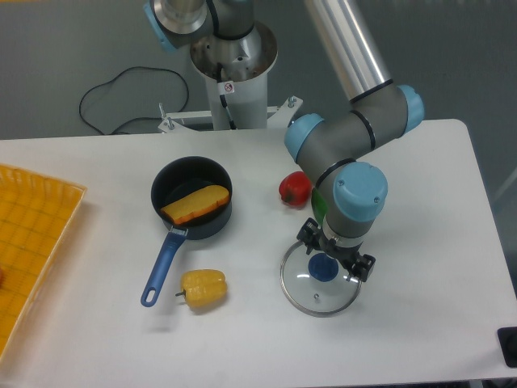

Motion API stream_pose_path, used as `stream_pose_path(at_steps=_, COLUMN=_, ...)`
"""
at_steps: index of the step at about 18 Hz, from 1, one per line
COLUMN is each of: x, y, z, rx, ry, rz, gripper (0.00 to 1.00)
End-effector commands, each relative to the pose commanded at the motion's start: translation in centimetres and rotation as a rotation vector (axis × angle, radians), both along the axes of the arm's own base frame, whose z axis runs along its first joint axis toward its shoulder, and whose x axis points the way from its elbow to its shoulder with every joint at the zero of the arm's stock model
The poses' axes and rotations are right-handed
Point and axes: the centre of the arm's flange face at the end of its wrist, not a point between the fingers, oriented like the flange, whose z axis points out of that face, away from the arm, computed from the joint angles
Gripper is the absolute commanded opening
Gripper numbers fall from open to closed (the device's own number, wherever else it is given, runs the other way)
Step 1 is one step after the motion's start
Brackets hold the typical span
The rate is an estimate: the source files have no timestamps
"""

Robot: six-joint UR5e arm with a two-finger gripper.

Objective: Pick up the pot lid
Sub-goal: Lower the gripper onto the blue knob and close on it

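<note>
Lid (300, 289) topped by a blue knob (323, 267), gripper (333, 249) spread pretty wide over it, pan (172, 176) spotted at the lid's ten o'clock, yellow pepper (203, 288) at nine.

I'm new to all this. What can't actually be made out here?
All in the camera's one view:
- Green vegetable: partly hidden behind the arm, so its full shape is unclear.
- Pan: part of its inside is covered by the orange piece.
- Lid: its far rim is partly hidden by the pincer.
- Yellow panel: cut off by the left edge.
</note>
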Motion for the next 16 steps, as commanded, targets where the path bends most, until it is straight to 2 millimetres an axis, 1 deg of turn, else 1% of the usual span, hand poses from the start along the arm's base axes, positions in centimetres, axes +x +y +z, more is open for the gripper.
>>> stream_pose_path(at_steps=3, x=0.17, y=0.22, z=-0.50, rx=-0.015, ry=0.002, rz=-0.003, gripper=1.00)
stream_pose_path(at_steps=6, x=0.18, y=0.30, z=-0.42, rx=-0.016, ry=0.007, rz=-0.006, gripper=1.00)
stream_pose_path(at_steps=11, x=0.14, y=0.31, z=-0.85, rx=-0.019, ry=0.005, rz=-0.008, gripper=1.00)
stream_pose_path(at_steps=13, x=0.16, y=0.29, z=-0.90, rx=-0.019, ry=0.005, rz=-0.008, gripper=0.97)
stream_pose_path(at_steps=16, x=0.16, y=0.29, z=-0.90, rx=-0.019, ry=0.005, rz=-0.006, gripper=0.96)
